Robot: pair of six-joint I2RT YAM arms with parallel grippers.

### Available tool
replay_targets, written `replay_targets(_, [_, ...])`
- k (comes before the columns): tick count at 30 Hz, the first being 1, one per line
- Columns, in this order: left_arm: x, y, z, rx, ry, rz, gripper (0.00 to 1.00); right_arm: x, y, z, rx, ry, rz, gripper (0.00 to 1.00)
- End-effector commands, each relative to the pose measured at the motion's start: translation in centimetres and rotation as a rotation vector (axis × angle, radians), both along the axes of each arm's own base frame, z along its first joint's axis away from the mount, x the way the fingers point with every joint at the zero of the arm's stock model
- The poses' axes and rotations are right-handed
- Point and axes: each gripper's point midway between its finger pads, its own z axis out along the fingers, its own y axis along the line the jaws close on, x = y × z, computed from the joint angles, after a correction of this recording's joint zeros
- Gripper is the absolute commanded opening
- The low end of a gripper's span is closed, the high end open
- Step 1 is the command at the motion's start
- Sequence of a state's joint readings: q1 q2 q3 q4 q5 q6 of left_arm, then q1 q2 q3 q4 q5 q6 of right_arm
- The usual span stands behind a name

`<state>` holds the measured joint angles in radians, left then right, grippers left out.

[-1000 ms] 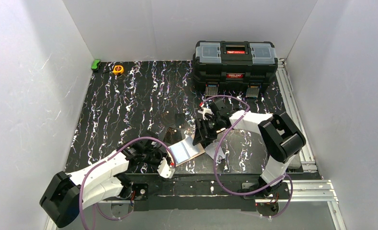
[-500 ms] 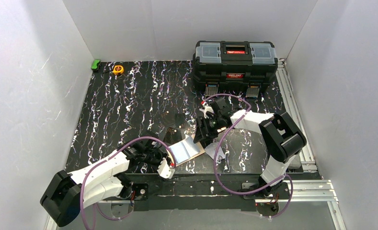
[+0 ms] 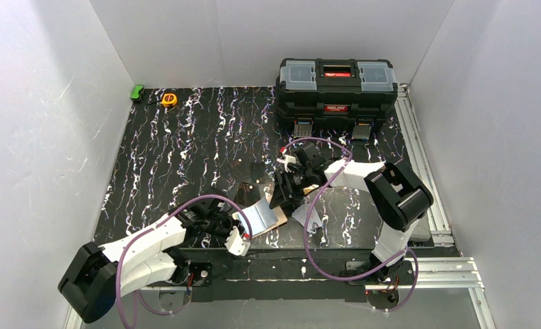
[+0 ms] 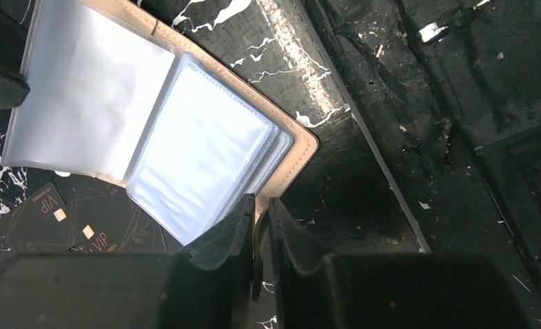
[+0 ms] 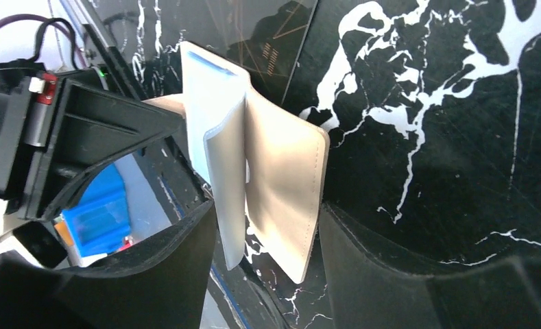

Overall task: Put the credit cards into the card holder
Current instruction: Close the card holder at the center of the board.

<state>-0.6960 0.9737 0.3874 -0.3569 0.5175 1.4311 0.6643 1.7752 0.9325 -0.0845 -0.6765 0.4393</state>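
From above, both grippers crowded the card holder (image 3: 266, 216) at the near edge of the black marbled table (image 3: 185, 151). The left gripper (image 3: 245, 223) and right gripper (image 3: 286, 195) hid much of it, and their jaws could not be read from there. The black toolbox (image 3: 336, 86) at the back stood closed, its contents out of sight.

The left wrist camera showed the holder spread open — clear plastic sleeves fanned over a cream cover with a rounded corner. The left fingers (image 4: 233, 226) were set narrow, pinching the cover's near edge. The sleeves looked pale and glossy; whether any held a card could not be made out. Two dark cards (image 4: 82, 229) marked VIP lay on the table beside it, partly cut off by the finger.

At the right wrist, a cream leaf and its sleeves stood upright between widely parted jaws — whether these pressed it could not be told. A blue shape (image 5: 96, 212) below the left gripper was too blurred to name.
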Motion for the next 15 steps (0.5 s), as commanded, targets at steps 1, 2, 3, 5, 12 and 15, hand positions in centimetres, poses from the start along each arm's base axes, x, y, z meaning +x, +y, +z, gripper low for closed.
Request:
replay_targets(1, [-1.0,-0.4,-0.1,-0.023,0.045,-0.030,0.12,-0.6,1.4,3.6,0.139,-0.021,0.049,0.62])
replay_targets(2, [-1.0,-0.5,-0.1,-0.025,0.046,-0.030,0.12,-0.6,1.6,4.3,0.163,-0.033,0.057,0.62])
replay_targets(3, [-1.0,-0.5,-0.1,-0.028,0.045,-0.029,0.12,-0.6,1.8,5.0,0.186,-0.045,0.066,0.61])
replay_targets(5, [-0.9,-0.6,-0.1,-0.032,0.042,-0.027,0.12,-0.8,2.0,5.9,0.216,-0.042,0.086,0.60])
replay_targets(12, [-0.6,-1.0,-0.2,-0.056,0.041,-0.008,0.12,-1.2,2.9,6.8,0.272,-0.005,0.139,0.59])
replay_targets(15, [-0.4,-1.2,-0.3,-0.061,0.041,-0.003,0.12,-1.4,3.3,6.7,0.303,0.033,0.159,0.59])
